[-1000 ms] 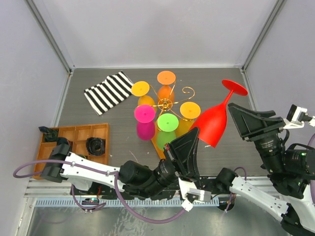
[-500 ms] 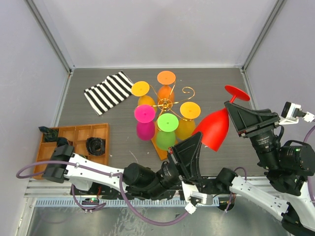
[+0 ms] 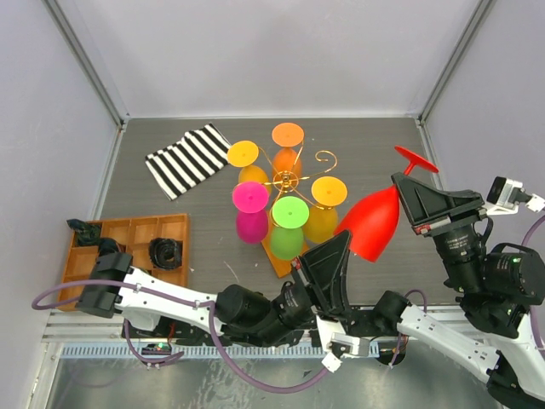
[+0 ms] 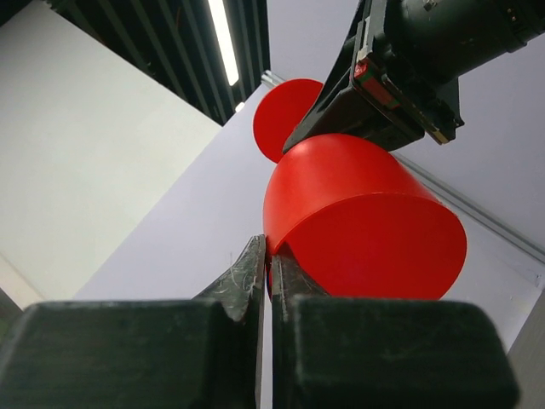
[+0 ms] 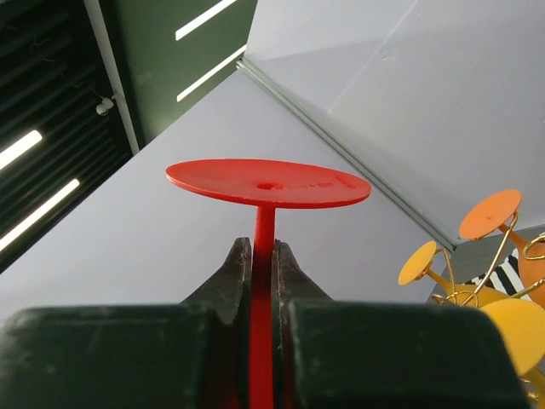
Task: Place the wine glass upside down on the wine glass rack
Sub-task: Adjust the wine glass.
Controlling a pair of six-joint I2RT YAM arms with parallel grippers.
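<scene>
**Grey table in a pale-walled cell: red glass held off the surface by both grippers**

Surface: dark grey table (image 3: 375, 136), with pale wall panels on three sides.

Wine glass (image 3: 372, 223): red, tilted, and clear of the table. Its foot (image 3: 415, 158) is at the high end and the bowl's mouth slants down toward the arm bases.

Right gripper (image 5: 264, 256): fingers pressed together on the stem, just under the foot, which sits directly above the fingertips.

Left gripper (image 4: 269, 256): jaws all but closed, pinching the bowl's rim from below. The bowl fills the view just above its fingertips.

Wine glass rack (image 3: 288, 179): stands to the left of the right gripper and beyond the left gripper, apart from the red glass. Five glasses hang on it foot-up: two orange, one yellow, one pink, one green. The free curled arm (image 3: 324, 158) is on the side facing the right gripper.

Further left of both grippers are a striped cloth (image 3: 189, 159) and a compartmented wooden tray (image 3: 128, 230).
</scene>
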